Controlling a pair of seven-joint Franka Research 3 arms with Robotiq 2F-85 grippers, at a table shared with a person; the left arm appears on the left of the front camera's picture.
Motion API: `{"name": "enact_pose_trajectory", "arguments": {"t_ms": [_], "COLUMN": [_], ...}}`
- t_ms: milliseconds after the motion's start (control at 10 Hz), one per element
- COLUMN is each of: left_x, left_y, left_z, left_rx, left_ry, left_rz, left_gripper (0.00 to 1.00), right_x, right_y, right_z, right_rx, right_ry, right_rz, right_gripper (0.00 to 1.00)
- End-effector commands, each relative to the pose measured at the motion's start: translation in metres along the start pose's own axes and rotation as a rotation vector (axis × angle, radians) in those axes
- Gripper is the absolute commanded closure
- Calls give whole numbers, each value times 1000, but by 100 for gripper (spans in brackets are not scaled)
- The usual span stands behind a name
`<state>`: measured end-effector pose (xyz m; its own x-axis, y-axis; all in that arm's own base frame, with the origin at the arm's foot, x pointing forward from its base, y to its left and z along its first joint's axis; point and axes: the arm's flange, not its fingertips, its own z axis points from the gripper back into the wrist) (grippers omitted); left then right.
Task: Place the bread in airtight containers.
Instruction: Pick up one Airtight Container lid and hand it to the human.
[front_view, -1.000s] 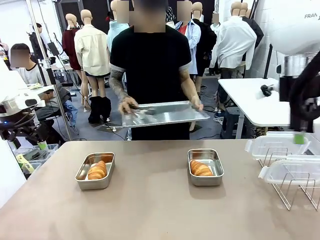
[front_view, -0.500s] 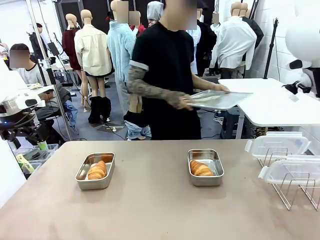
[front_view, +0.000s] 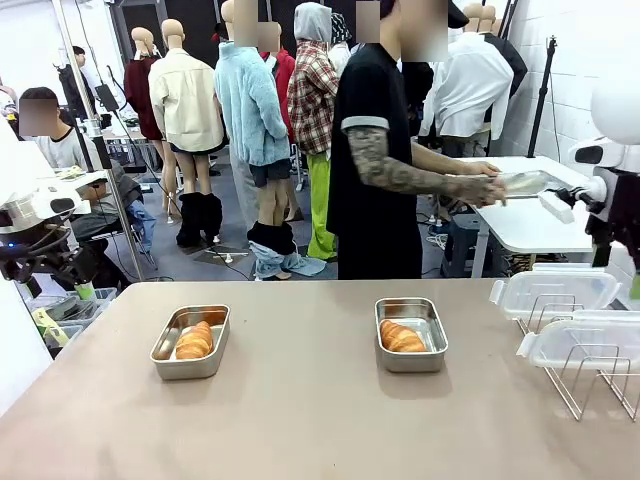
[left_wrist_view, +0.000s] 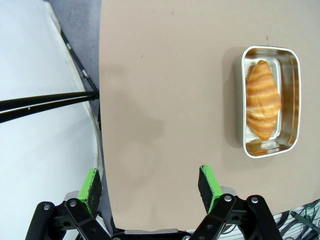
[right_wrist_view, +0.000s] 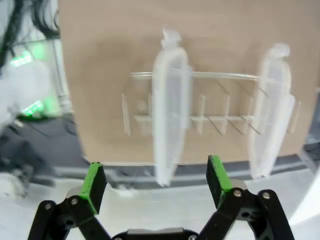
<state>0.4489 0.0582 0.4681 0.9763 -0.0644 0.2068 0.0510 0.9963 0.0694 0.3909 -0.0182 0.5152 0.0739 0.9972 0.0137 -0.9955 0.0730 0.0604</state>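
Two small, shiny, rectangular steel tubs with rounded corners stand lidless and well apart: the left tub (front_view: 185, 368) and the right tub (front_view: 412, 362). Each holds one glossy golden-brown ridged roll lying flat: the left roll (front_view: 195, 340) and the right roll (front_view: 402, 339).
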Motion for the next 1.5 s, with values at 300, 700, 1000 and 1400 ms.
{"name": "enact_pose_trajectory", "arguments": {"t_ms": [300, 700, 1000, 1400], "left_x": [-3, -3, -3, -3], "left_y": [2, 2, 2, 2], "left_z": [1, 1, 1, 1], "left_rx": [9, 9, 9, 9], "left_ry": [0, 0, 0, 0], "left_rz": [2, 2, 2, 2], "left_gripper": [0, 0, 0, 0], "right_x": [6, 6, 6, 6], "right_y": [1, 1, 1, 1], "right_z": [-3, -3, -3, -3], "right_rx": [58, 58, 58, 58], "right_ry": [-74, -74, -74, -74], "right_rz": [-174, -174, -174, -174], "right_gripper": [0, 0, 0, 0]}}
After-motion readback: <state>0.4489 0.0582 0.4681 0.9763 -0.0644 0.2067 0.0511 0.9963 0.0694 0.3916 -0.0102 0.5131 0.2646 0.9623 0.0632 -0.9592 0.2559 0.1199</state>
